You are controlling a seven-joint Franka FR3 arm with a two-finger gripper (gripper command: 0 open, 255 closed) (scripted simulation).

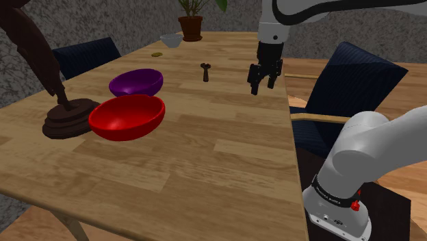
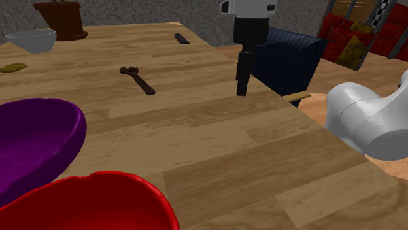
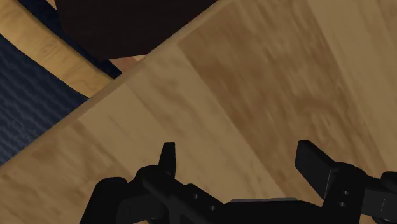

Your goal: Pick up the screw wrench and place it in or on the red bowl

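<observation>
Well, the screw wrench [image 2: 138, 80] lies flat on the wooden table [image 1: 226, 157], thin and dark, and nothing holds it. In the shoulder view it is at about 9 o'clock from the gripper [image 1: 263, 85], well apart from it. The gripper hangs over the table near its edge, and in the wrist view its two fingers [image 3: 315, 162] stand apart with only bare wood between them. In the shoulder view the red bowl [image 1: 128, 116] is at about 8 o'clock from the wrench. The purple bowl [image 1: 136, 82] sits just beside the red one, at its 12 o'clock.

I think the first danger is the grasp itself. The wrench is so low that the fingers must come nearly to the wood. If they go too far down they can strike the table, and if not far enough they can close above the tool. If they do not stand across the handle, they may push it away or turn it. A hold near one end could let the wrench swing or slip out.

The second danger is the way to the bowl. The straight path passes close by the purple bowl, so an early release could put the tool in the wrong bowl. A low carry could also knock a rim and shift the red bowl.
</observation>
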